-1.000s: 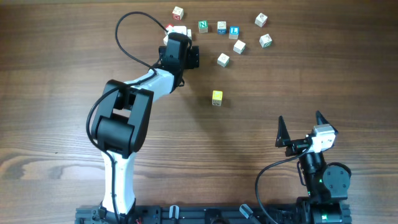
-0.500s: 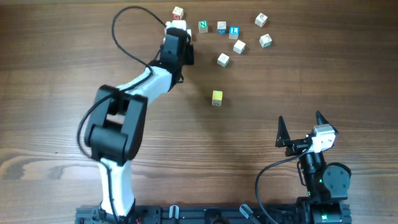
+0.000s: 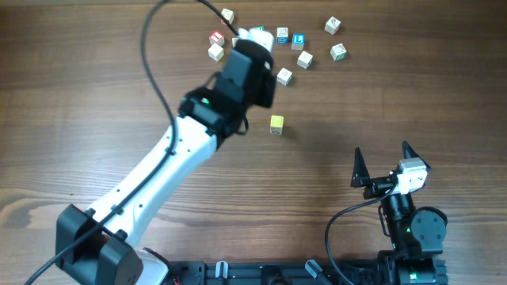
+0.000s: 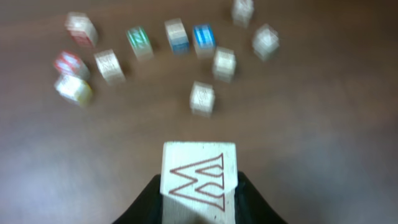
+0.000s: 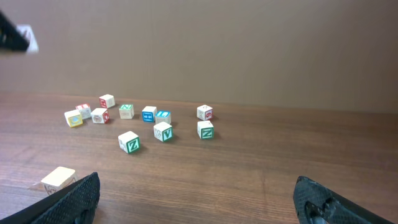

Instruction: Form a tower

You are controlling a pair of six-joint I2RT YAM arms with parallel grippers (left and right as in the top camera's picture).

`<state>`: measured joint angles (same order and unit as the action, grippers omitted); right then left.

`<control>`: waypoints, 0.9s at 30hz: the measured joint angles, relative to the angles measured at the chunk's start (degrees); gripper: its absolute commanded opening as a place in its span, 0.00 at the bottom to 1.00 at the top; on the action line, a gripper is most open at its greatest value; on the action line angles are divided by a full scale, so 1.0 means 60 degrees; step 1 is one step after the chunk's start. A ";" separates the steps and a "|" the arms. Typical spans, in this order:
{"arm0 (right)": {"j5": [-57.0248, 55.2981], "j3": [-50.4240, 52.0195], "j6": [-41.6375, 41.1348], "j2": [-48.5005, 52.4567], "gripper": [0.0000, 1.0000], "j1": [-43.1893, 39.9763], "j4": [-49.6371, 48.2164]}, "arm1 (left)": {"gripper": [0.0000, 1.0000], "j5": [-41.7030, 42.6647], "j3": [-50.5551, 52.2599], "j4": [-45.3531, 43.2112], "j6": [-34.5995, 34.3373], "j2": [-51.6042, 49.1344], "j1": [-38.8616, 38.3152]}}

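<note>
My left gripper [image 4: 199, 190] is shut on a pale wooden cube [image 4: 199, 177] with a red outlined letter on its face, one dark finger on each side. In the overhead view that cube [image 3: 255, 35] shows at the tip of the left gripper [image 3: 257, 46], raised over the loose cubes at the back. A yellow-topped cube [image 3: 276, 124] stands alone mid-table. No tower is in view; the cubes lie singly. My right gripper [image 3: 383, 160] rests open near the front right, with nothing between its fingers [image 5: 74, 196].
Several loose letter cubes lie scattered at the back: a red one [image 3: 216, 37], a blue one [image 3: 298, 39], a pale one [image 3: 284, 75], a green one [image 3: 338, 52]. The left arm [image 3: 166, 170] stretches diagonally across the table's middle.
The left gripper shut on the red-lettered cube at the back left, then rose and swung right with it as the arm stretched out. The right arm has not moved.
</note>
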<state>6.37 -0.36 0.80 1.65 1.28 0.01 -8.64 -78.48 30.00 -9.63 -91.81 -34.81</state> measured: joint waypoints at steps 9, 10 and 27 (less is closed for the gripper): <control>0.0000 0.0000 0.0000 0.0000 1.00 0.0000 -0.0004 | 0.18 0.0106 0.0346 0.0667 -0.0892 -0.0044 -0.1129; 0.0000 0.0000 0.0000 0.0000 1.00 0.0000 -0.0007 | 0.13 0.0186 0.0346 0.0739 -0.0962 -0.0047 -0.1129; 0.0000 0.0000 0.0000 0.0000 1.00 0.0000 -0.0004 | 0.17 0.0408 0.0368 -0.0382 -0.1716 -0.1971 -0.1137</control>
<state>6.37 -0.36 0.80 1.65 1.28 -0.01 -6.20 -76.27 27.70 -19.92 -103.63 -41.63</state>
